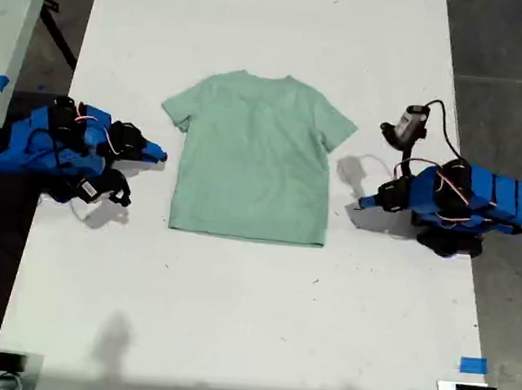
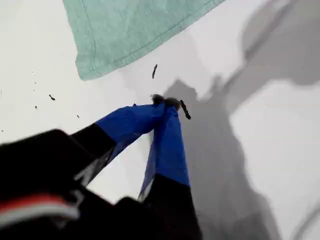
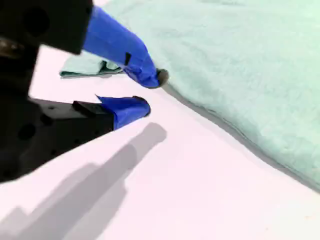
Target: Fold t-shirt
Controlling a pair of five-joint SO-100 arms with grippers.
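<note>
t-shirt (image 1: 255,158) flat mid-table (image 1: 233,319), long axis collar-to-hem. my second gripper (image 3: 150,92) jaws parted, empty, just beside shirt's side edge near sleeve, so nearer. my first gripper (image 2: 167,102) tips pinched together, hem corner ahead, apart.

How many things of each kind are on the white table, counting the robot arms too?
T-shirt: 1
Robot arms: 2 (one at the exterior view's left, one at its right)
Blue tape piece: 1
Total: 4
</note>
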